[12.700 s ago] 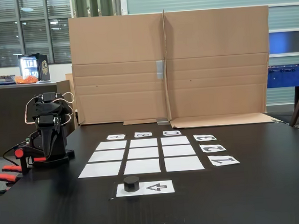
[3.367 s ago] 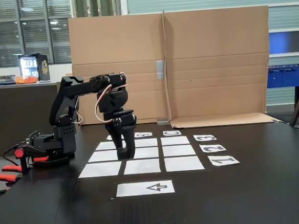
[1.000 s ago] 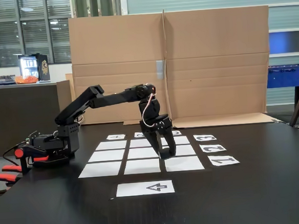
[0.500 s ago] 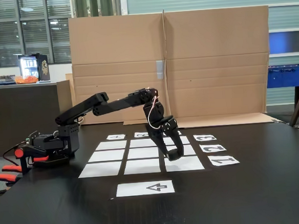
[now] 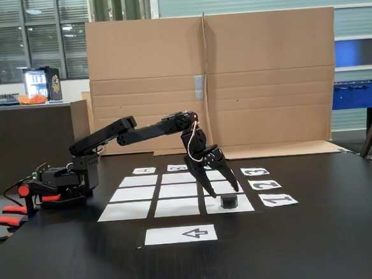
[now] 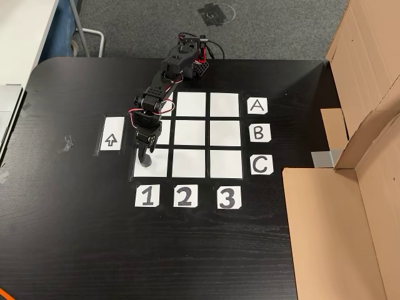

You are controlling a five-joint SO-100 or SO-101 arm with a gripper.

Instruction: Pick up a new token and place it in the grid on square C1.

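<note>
One matte black puck, the token (image 5: 228, 201), sits on square C1 (image 5: 240, 203), lower right corner of the nine-sheet paper grid (image 5: 177, 192) in the fixed view. My tool (image 5: 223, 190) hangs just above it, fingers spread apart, over the dark desk (image 5: 321, 245).

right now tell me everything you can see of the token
The token is a small, matte black, short round puck, far smaller than a grid square. In the fixed view it stands flat and upright on the white paper of square C1, the near right corner of the grid, beside label 1. The claw hangs just above it with fingers spread, apparently not gripping it. In the other view the claw hides most of it.
</note>
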